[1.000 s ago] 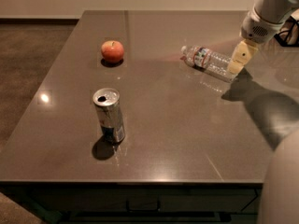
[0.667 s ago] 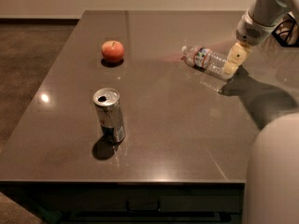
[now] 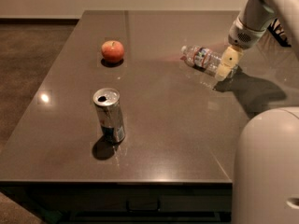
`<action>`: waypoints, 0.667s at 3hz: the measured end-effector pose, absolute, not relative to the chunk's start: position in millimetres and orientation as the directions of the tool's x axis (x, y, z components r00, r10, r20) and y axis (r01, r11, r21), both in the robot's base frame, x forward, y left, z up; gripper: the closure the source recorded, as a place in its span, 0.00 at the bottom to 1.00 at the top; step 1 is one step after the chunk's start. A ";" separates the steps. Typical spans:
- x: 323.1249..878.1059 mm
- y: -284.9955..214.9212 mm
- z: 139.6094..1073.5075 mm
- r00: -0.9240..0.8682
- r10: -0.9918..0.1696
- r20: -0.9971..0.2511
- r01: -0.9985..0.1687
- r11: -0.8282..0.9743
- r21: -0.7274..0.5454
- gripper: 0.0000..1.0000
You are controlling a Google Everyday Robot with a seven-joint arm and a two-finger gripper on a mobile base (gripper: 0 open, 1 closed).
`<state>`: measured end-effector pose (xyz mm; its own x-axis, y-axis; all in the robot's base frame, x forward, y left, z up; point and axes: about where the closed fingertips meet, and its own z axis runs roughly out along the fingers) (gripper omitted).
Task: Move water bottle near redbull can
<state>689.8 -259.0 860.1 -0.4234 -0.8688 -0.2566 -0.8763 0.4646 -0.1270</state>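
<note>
In the single camera view, my claw (image 3: 225,65) is at the far right of the dark, glossy brown surface (image 3: 177,125), right at the base end of the small clear ribbed plastic water bottle (image 3: 203,59). I cannot tell whether it is spread or pinching. The bottle lies on its side with its white cap pointing left, so its long axis runs leftward from the claw. The slim silver-and-blue metal redbull can (image 3: 110,116) stands upright, well apart, nearer and to the left. A round red apple (image 3: 112,51) rests far left. I expect the ribbed bottle would roll easily.
</note>
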 end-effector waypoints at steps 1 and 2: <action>692.3 -255.0 853.6 -0.424 -0.872 -0.245 -0.880 0.460 -0.116 0.12; 692.5 -251.9 852.0 -0.423 -0.877 -0.228 -0.883 0.456 -0.114 0.35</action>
<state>692.5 -251.9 852.0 -0.4231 -0.8768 -0.2283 -0.8828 0.4557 -0.1139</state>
